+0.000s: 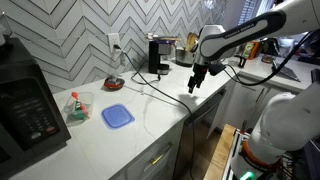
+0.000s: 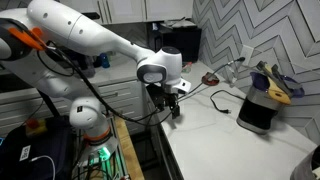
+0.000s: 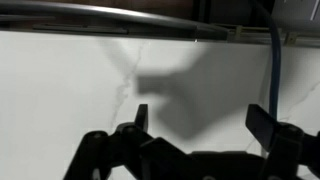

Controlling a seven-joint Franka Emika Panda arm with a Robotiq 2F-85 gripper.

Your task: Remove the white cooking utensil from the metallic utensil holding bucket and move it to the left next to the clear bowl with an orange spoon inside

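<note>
Utensil bucket [image 1: 186, 57] sits beyond the downward-pointing hand [image 1: 195, 88], fingers [image 3: 140, 116] spread above counter [image 1: 150, 112].

The arm [image 2: 90, 35] is glossy white, its claw [image 2: 172, 104] black.

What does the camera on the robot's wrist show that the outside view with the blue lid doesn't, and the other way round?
Only the wrist view shows the gripper up close: its fingers spread with nothing between them, its shadow on the surface below, and a blue cable beside it.

Only the exterior view shows the wider kitchen: the white robot arm, the black microwave, the blue lid and the zigzag tiled wall.

Both show the gripper hanging above the white counter.
</note>
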